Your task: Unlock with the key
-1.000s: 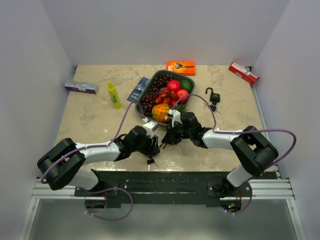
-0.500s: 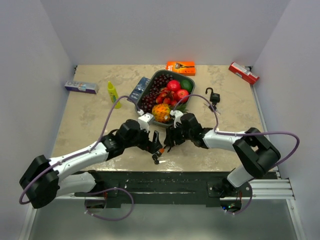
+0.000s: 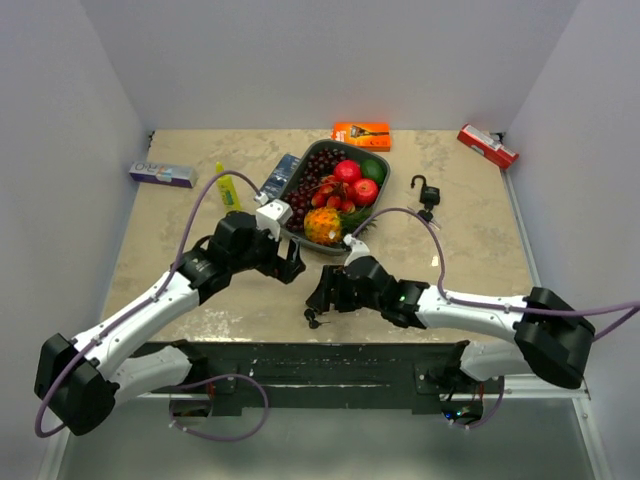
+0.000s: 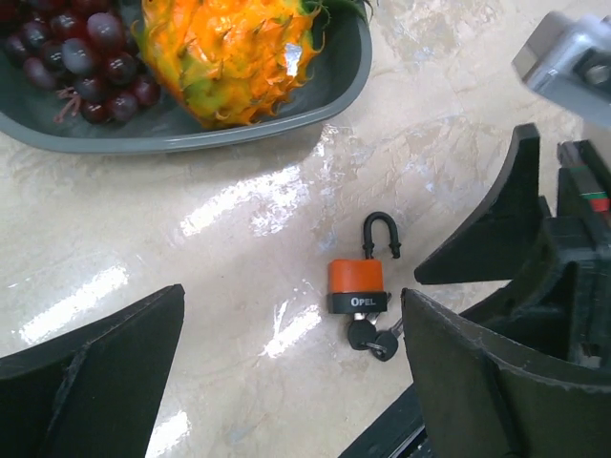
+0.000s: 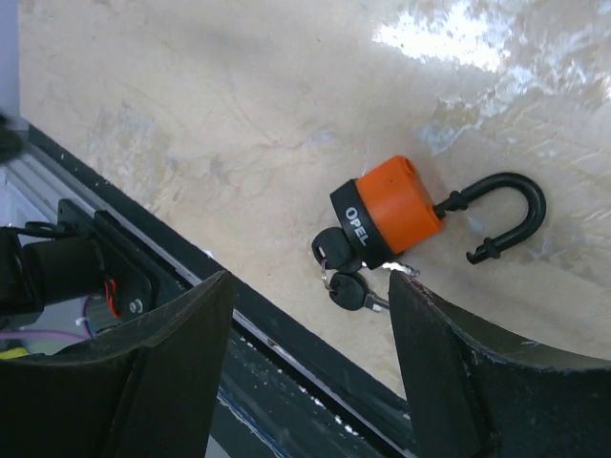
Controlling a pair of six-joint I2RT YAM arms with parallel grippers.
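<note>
Two open, empty grippers. Just ahead of the right gripper (image 3: 320,297), between its spread jaws: the padlock (image 5: 387,212), flat on the table (image 5: 191,114), shackle (image 5: 506,215) already sprung, key (image 5: 334,250) in its base. Long axis slanted across the jaw line, key end nearer this hand. Farther from the left gripper (image 3: 288,262); probably a right-arm move.

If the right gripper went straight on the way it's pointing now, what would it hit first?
Most likely the orange padlock with its keys, lying on the table. It sits centred ahead of the right gripper, between the open jaws. Depth is unclear, so bare tabletop beside it is possible.
</note>
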